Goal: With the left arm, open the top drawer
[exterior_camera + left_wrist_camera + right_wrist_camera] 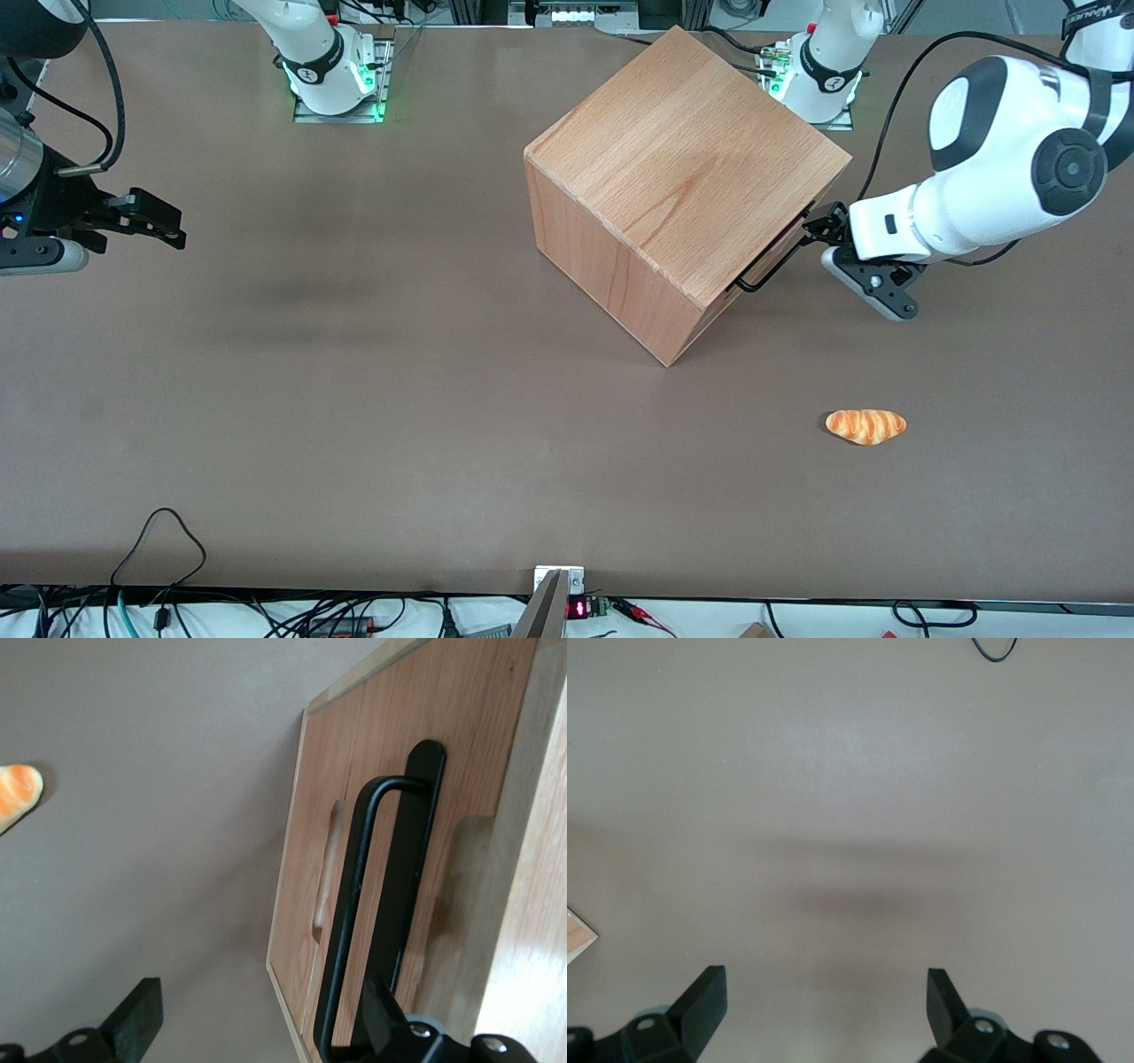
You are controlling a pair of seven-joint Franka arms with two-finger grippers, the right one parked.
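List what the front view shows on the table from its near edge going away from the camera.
Orange-striped croissant-shaped bread roll → light beech-wood cube cabinet, with the left arm's black two-finger gripper, fingers open, at the black U-shaped wire handle of its top drawer.

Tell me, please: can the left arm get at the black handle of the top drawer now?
Probably yes. The left arm's pincer is open in front of the top drawer, one finger already against the black handle; nothing stands between them.

Claw (pixel 819 244) at top drawer (pixel 390 806) handle (pixel 376 904).
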